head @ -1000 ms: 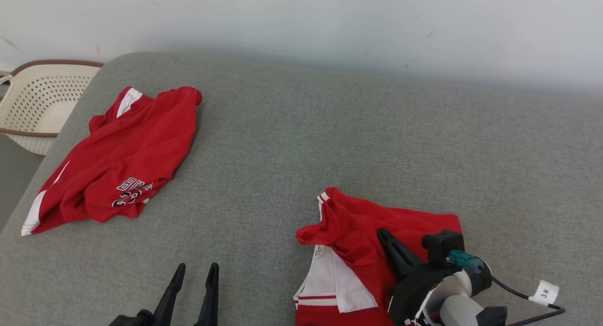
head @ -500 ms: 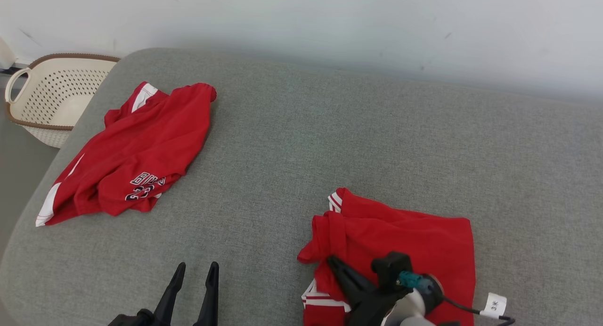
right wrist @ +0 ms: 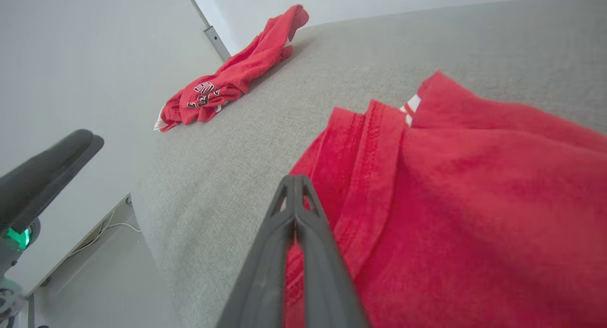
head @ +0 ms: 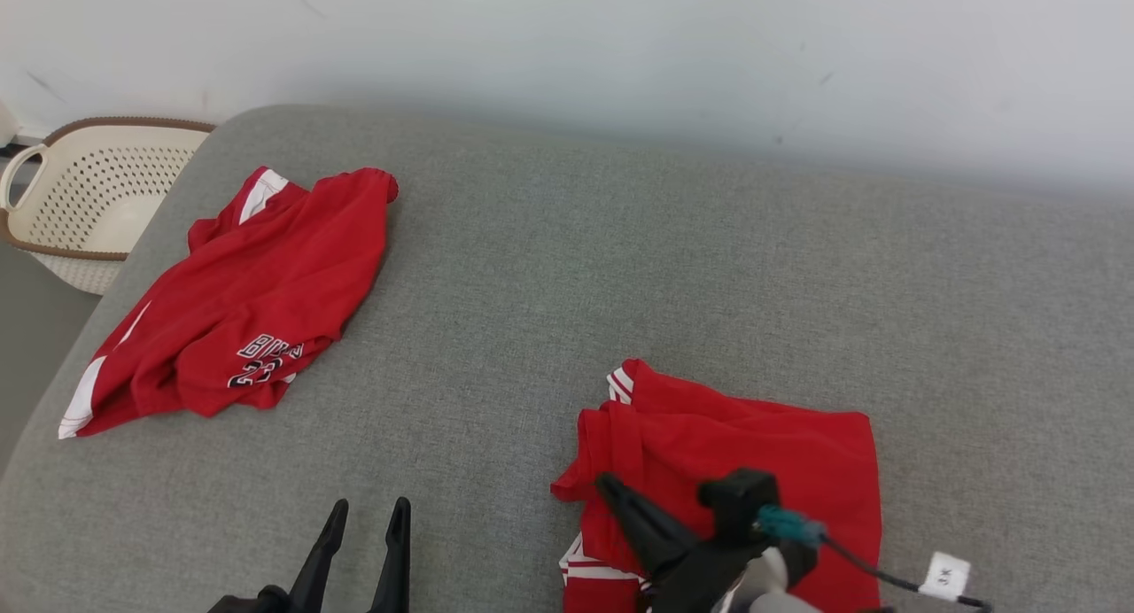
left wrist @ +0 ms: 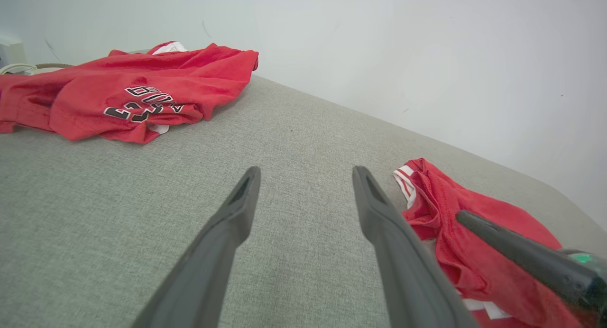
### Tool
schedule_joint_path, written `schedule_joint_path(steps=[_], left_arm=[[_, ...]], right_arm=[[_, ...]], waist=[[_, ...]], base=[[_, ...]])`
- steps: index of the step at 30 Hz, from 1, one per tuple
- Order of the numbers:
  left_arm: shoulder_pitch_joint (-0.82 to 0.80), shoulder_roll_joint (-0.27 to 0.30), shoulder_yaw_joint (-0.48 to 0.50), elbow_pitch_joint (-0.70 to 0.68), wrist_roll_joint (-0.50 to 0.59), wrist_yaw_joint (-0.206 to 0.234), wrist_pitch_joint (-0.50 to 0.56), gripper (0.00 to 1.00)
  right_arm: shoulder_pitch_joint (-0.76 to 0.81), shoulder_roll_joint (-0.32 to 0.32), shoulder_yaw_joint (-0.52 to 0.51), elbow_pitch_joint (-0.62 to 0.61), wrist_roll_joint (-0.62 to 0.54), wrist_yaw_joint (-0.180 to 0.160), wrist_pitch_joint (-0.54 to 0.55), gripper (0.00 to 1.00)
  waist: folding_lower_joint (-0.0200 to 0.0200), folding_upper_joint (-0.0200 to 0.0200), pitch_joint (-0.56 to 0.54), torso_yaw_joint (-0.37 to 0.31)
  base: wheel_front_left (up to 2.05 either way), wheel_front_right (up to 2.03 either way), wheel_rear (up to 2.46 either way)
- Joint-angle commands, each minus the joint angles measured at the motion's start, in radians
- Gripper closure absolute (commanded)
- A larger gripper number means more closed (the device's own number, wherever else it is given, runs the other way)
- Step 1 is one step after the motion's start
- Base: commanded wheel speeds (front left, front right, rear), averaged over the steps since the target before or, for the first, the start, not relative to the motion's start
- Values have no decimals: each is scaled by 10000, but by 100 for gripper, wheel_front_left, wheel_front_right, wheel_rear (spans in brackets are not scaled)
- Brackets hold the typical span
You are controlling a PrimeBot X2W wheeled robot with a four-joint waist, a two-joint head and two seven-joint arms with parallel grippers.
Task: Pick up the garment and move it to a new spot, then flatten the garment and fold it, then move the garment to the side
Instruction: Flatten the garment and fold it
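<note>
A cream perforated plastic basket point(head: 89, 188) with a brown rim sits at the far left, just beside the rounded corner of a broad grey fabric-covered surface point(head: 620, 267) that runs back to a white wall point(head: 567, 37). On the far left part of that surface lies a crumpled red jersey point(head: 248, 294) with white side panels and black-and-white lettering, partly folded over itself.

At the near edge, left of centre, the left gripper point(head: 371, 505) points away from the robot. Its two long dark fingers are spread apart, and the left wrist view shows bare grey fabric in the gap.

To the right, well apart from the jersey, is the task's thing, a red garment point(head: 780, 445) with red-and-white striped trim. It lies on the near right part of the surface, folded into a rough rectangle, with a doubled hem down its left side and a peak of trim at its far left corner.

The right gripper point(head: 609, 485) reaches over the garment's near left portion, pointing far and left, its jaws pressed together. In the right wrist view the tips sit over the doubled hem with no cloth pinched between them. Whether they touch the cloth cannot be told.

A black cable with a small white tag point(head: 943, 576) trails from the right wrist at the near right.
</note>
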State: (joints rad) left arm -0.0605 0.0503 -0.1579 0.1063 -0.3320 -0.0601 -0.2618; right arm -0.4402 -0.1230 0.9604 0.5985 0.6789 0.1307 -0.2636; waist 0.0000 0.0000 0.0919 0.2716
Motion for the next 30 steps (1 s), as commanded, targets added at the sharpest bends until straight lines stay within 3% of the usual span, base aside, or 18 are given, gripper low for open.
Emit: schedule_joint_path(steps=[1, 2, 3, 4, 5, 11, 16, 22, 30], left_arm=[[167, 5, 22, 43, -16, -14, -47, 0], [198, 6, 48, 36, -8, -8, -48, 0], [221, 6, 54, 27, 3, -5, -47, 0], [243, 6, 91, 4, 17, 5, -48, 0], [269, 6, 112, -20, 36, 13, -47, 0], [474, 6, 375, -226, 210, 82, -48, 0], [615, 6, 714, -382, 563, 152, -47, 0], [637, 5, 1051, -524, 722, 175, -47, 0], [530, 6, 1119, -591, 753, 167, -47, 0]], right_arm=[[82, -245, -222, -249, 50, 1, -7, 100], [142, -334, -432, -442, 56, 1, -7, 100], [220, -431, -672, -612, 31, 1, -7, 63], [285, -543, -927, -773, -48, 1, -7, 36], [357, -667, -1208, -899, -170, 1, -6, 0], [883, -1350, -3125, -1393, -756, 1, -4, 0], [1322, -1879, -4268, -1063, -1078, 1, 4, 0], [1455, -2058, -4680, -769, -883, 1, 522, 0], [1425, -1914, -4506, -665, -599, 1, 1161, 0]], waist=[[0, 0, -84, -56], [0, 0, -121, -87], [0, 0, -152, -112], [0, 0, -196, -155], [0, 0, -229, -192], [0, 0, -417, -483], [0, 0, -507, -760], [0, 0, -504, -1006], [0, 0, -356, -1088]], base=[[0, 0, 0], [0, 0, 0], [0, 0, 0], [0, 0, 0], [0, 0, 0], [0, 0, 0], [0, 0, 0], [0, 0, 0], [0, 0, 0]])
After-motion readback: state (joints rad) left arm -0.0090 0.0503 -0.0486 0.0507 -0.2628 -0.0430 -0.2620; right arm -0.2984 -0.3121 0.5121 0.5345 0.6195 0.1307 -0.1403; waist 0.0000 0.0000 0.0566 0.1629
